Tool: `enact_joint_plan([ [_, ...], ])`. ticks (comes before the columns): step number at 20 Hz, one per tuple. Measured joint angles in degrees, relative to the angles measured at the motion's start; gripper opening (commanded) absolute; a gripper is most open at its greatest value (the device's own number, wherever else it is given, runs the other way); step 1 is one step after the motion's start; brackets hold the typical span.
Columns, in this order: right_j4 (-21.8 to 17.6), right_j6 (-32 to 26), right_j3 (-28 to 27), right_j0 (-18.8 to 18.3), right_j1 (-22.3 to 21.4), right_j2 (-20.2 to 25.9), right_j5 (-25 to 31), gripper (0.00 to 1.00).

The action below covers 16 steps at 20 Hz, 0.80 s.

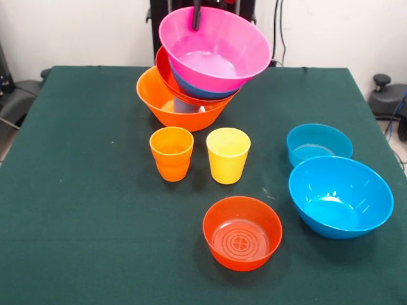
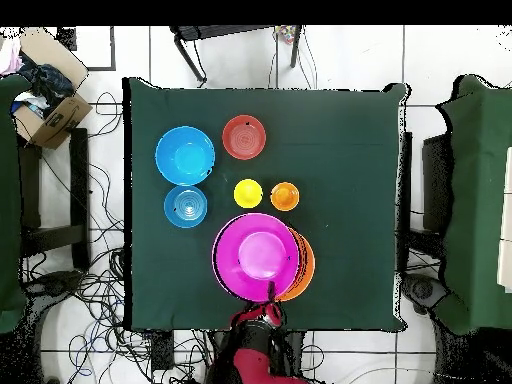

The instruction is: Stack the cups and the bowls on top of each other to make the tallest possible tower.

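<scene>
4 bowls form the tower (image 1: 194, 82) at the counter's (image 1: 82, 190) far edge; gripper (image 1: 197, 19) clamped on tilted pink bowl (image 1: 216, 51) rim. Risk: off-centre release slides it off.

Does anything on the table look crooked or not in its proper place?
Yes. On the tower, the big pink bowl sits tilted and shifted off-centre over the big orange bowl, with the gripper at its rim. The loose cups and bowls stand upright.
</scene>
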Motion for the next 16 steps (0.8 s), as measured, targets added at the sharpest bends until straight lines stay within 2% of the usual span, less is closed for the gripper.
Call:
enact_joint_plan([
  [9, -0.43, 0.0, -1.45, -1.52, 2.48, -0.01, 2.65, 1.0],
  [16, -0.71, 0.0, -1.49, -2.24, 2.48, -0.02, 4.5, 1.0],
])
